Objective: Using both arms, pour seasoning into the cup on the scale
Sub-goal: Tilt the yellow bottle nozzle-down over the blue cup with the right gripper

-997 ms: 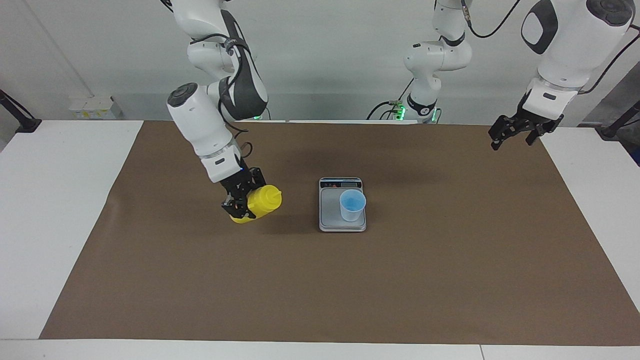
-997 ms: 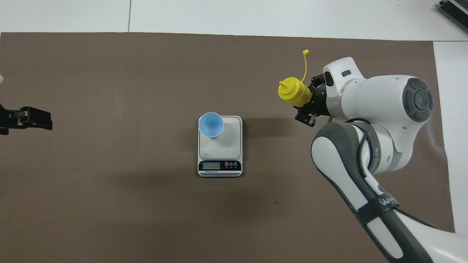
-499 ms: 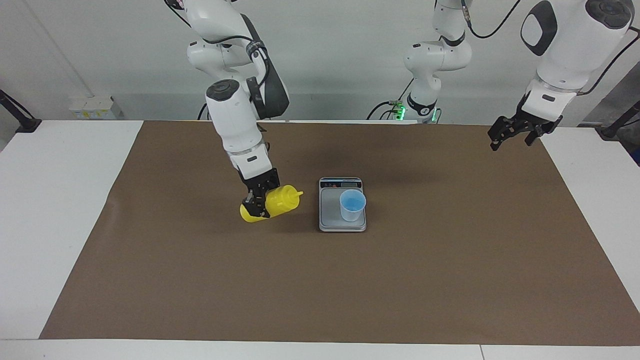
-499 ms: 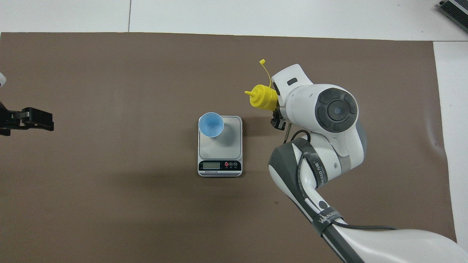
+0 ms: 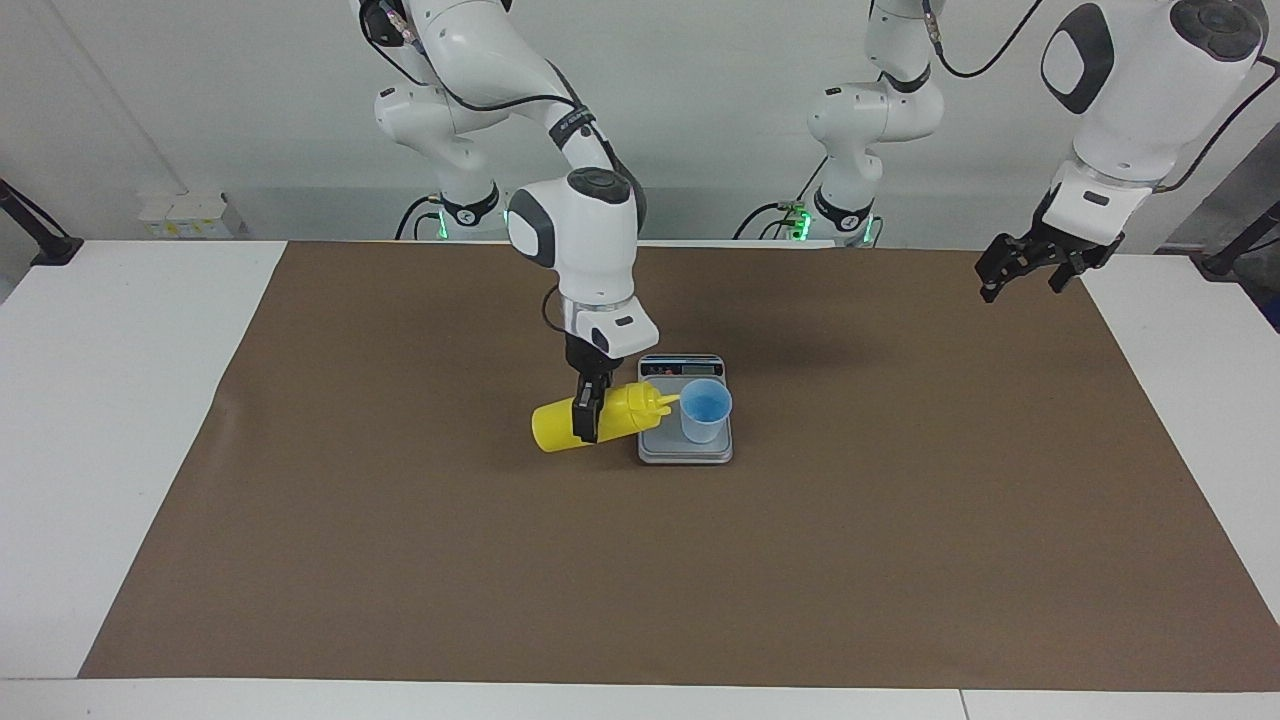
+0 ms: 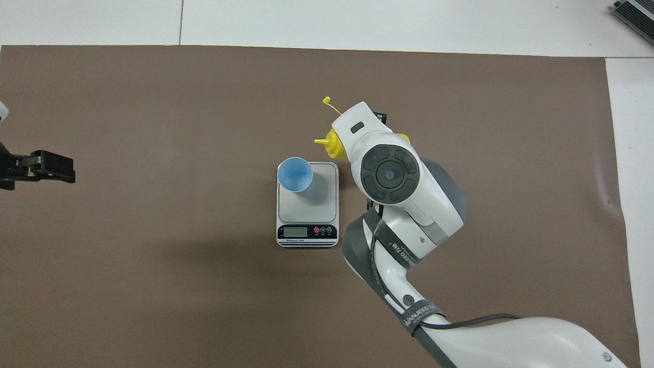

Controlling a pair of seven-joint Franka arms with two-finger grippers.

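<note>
The yellow squeeze bottle [image 5: 590,421] hangs tipped on its side, nozzle at the rim of the blue cup [image 5: 705,410], with the right gripper [image 5: 587,416] clamped around its middle. It looks light, smooth and soft-walled; a mid-body grip suits it, though hard pressure would likely squirt. The thin tapered plastic cup, probably easy to tip, stands on the flat grey scale [image 5: 660,440] on the paper-covered table [image 5: 900,520]. The left gripper [image 5: 1035,262] waits high over the brown paper, away from the scale, jaws apart.

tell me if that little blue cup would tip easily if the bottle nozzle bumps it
Probably yes: the cup looks like thin, light plastic, apparently empty. It stands free on the scale, narrower at its base, so a nudge from the seasoning bottle could slide or topple it.
</note>
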